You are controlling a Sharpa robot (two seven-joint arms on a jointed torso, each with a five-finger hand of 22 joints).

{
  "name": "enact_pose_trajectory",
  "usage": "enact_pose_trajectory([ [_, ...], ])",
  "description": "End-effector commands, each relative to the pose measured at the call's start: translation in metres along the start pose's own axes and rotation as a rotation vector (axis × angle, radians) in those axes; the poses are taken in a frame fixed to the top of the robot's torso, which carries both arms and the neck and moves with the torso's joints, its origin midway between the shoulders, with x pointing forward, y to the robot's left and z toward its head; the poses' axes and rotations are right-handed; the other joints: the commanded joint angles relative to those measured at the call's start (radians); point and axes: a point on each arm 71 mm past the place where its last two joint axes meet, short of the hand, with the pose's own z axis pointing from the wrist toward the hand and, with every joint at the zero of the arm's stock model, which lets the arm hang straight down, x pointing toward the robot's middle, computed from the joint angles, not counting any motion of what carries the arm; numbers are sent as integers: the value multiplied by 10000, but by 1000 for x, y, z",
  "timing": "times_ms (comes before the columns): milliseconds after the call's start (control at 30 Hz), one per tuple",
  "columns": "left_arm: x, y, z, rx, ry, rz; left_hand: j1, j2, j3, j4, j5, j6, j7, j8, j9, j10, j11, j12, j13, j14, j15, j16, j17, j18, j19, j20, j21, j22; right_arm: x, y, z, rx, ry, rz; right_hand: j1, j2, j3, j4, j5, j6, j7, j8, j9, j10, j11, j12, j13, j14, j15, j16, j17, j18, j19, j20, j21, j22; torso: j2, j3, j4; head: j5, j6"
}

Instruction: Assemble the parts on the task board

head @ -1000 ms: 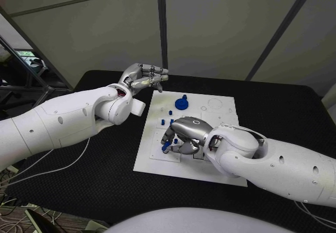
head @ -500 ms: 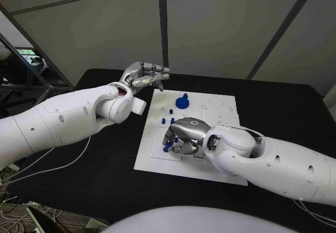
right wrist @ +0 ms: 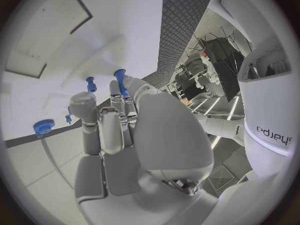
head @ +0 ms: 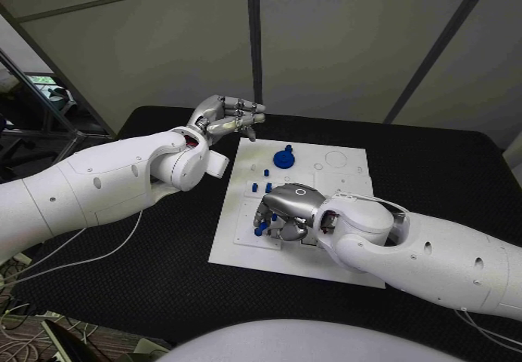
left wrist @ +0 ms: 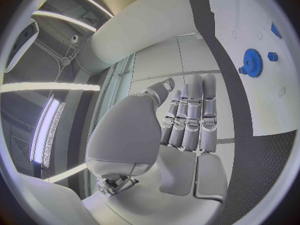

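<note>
The white task board (head: pixel 337 175) lies mid-table. A blue gear (head: pixel 284 158) sits on its far part, with small blue pegs (head: pixel 266 176) standing just nearer. My right hand (head: pixel 287 211) hovers low over the board's near left part. Its fingertips pinch a blue peg (head: pixel 259 228), and the right wrist view shows that peg (right wrist: pixel 119 79) at the fingertips above the board (right wrist: pixel 56 30), beside a standing peg (right wrist: pixel 91 84). My left hand (head: pixel 226 118) is raised beyond the board's far left corner, holding nothing. Its fingers (left wrist: pixel 190 112) are extended, and the gear (left wrist: pixel 251 60) is off to one side.
Black table (head: pixel 435 166) surrounds the board, with free room to the right and at the near left. Recessed slots and circular outlines mark the board's right part (head: pixel 335 160). Cables (head: pixel 66 264) trail off the table's left side.
My right hand has edged slightly toward the board's middle with the peg still in its fingertips. The left hand has stayed where it was.
</note>
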Motion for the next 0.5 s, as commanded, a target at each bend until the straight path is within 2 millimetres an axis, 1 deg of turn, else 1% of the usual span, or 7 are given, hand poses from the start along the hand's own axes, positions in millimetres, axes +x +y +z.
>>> enact_pose_trajectory([
  [33,1,-1,0,39,110,-66,-16,57,-54,2,-35,-16,20,40,0,-78,14,33,-6,-29,-4,-69,-9,-180,-3,16,-43,-9,2,0,0,19,50,-158,-283,-113,25,112,-8,-354,128,-211,-106,-552,191,-344,-133,411,140,-23,-18,-36,-180,76,-160,-219,-1,0,-1,-2,2],
  [67,1,-1,0,38,111,-66,-16,57,-54,2,-35,-16,20,40,0,-78,14,33,-6,-29,-4,-69,-9,-180,-3,16,-43,-9,2,0,1,-25,1,-138,-405,-223,3,152,-5,-573,174,-295,-144,-843,275,-497,-187,415,215,-2,11,-25,-249,132,-228,-311,1,-1,1,-2,9],
  [133,1,-1,0,36,111,-66,-16,57,-54,2,-35,-16,20,40,0,-78,14,33,-6,-29,-4,-69,-9,-180,-3,16,-43,-9,1,1,1,-111,-102,-101,-610,-437,-98,193,14,-1263,57,-329,-191,-1310,341,-658,-224,374,275,-73,-134,27,-408,219,-393,-529,3,0,1,-2,18],
  [200,1,-1,1,31,112,-66,-16,57,-54,2,-35,-16,20,40,0,-78,14,33,-6,-29,-4,-69,-9,-180,-3,16,-43,-9,1,2,1,-183,-201,-67,-782,-559,-301,193,-35,-1734,-54,-317,-168,-1747,414,-714,-209,306,334,-181,-333,71,-557,295,-565,-738,3,2,-1,-1,25],
  [333,1,-1,1,17,129,-72,-16,57,-54,2,-35,-16,20,40,0,-78,14,33,-6,-29,-4,-69,-9,-180,-3,16,-43,-9,-1,3,0,-284,-365,-23,-864,-565,-561,136,-57,-2074,-178,-303,-153,-2051,461,-605,-184,254,382,-245,-461,106,-653,353,-705,-900,6,5,-4,-5,27],
  [433,1,-1,1,-9,146,-76,-16,57,-54,2,-35,-16,20,40,0,-78,14,33,-6,-29,-4,-69,-9,-180,-3,16,-43,-9,-3,4,-1,-320,-688,30,-864,-531,-674,94,-37,-2144,-193,-291,-141,-2193,483,-531,-178,233,394,-268,-515,118,-684,373,-759,-965,5,5,-7,-19,43],
  [500,1,-1,0,-24,161,-80,-17,57,-57,3,-36,-17,21,41,0,-80,15,36,-6,-29,-3,-70,-10,-180,-3,17,-44,-10,-5,3,-2,-343,-962,55,-833,-495,-757,45,6,-2195,-166,-287,-134,-2373,511,-484,-182,201,415,-310,-597,141,-767,391,-862,-1105,2,5,-12,-33,48],
])
